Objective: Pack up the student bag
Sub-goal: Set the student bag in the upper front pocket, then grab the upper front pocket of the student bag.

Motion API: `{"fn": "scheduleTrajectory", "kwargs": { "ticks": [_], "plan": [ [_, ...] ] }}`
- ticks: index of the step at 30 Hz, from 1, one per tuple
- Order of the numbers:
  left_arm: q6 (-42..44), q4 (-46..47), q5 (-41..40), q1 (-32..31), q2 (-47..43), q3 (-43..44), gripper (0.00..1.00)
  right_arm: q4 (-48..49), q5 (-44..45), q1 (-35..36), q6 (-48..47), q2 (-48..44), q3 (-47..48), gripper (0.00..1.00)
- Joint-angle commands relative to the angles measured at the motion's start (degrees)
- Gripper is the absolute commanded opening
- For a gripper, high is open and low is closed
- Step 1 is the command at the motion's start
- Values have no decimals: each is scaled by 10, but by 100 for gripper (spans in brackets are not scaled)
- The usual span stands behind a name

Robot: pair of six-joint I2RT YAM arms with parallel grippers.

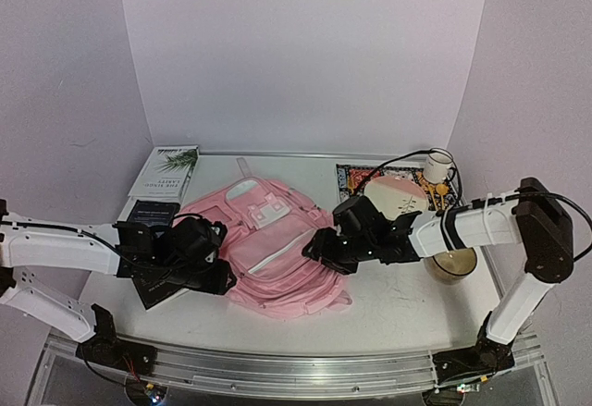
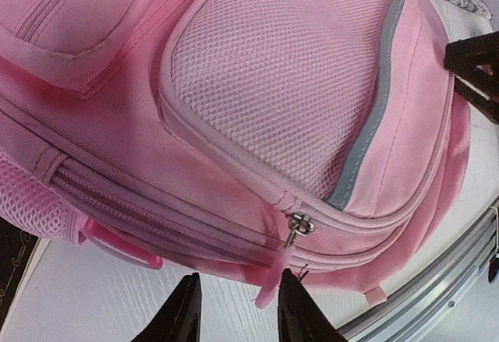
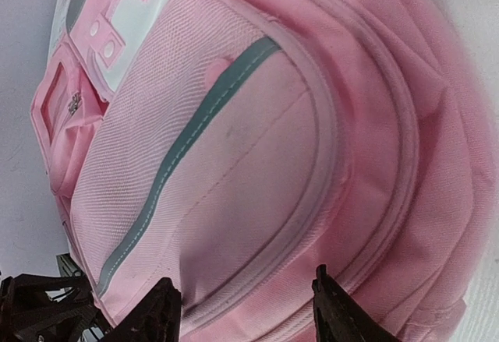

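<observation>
The student bag (image 1: 268, 249), a large pink backpack, lies flat in the middle of the table. My left gripper (image 1: 222, 278) is at its left edge. In the left wrist view the jaws (image 2: 238, 299) stand open by the bag (image 2: 273, 85), with the pink zipper pull (image 2: 269, 283) hanging between them against the right finger. My right gripper (image 1: 321, 247) is at the bag's right edge. In the right wrist view its fingers (image 3: 243, 299) sit wide apart, pressed into a bulge of the bag's fabric (image 3: 257, 163).
Books lie at the left: a white one (image 1: 165, 170) and a black one (image 1: 153, 212). At the back right are a colourful mat (image 1: 351, 179), a round pink-white item (image 1: 396, 193) and a white cup (image 1: 437, 166). A tan bowl (image 1: 453, 264) sits by the right arm. The metal rail (image 1: 296, 364) runs along the front.
</observation>
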Motion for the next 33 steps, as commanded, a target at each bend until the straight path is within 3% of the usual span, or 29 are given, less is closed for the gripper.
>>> {"fn": "scheduleTrajectory", "kwargs": {
  "ticks": [1,10,18,28,33],
  "plan": [
    [19,-11,-8,-5,18,36,33,-3,-11,-29,-25,-43,-9,59],
    [20,-10,2,-7,29,47,28,-17,-49,-82,-70,-8,42,59],
    [28,-9,18,-9,45,60,27,-17,-113,-89,-88,66,98,58],
    [21,-9,24,-9,67,55,24,-12,-146,-89,-92,90,102,55],
    [6,-10,29,-9,56,40,24,-13,-126,-89,-86,82,80,58]
  ]
}}
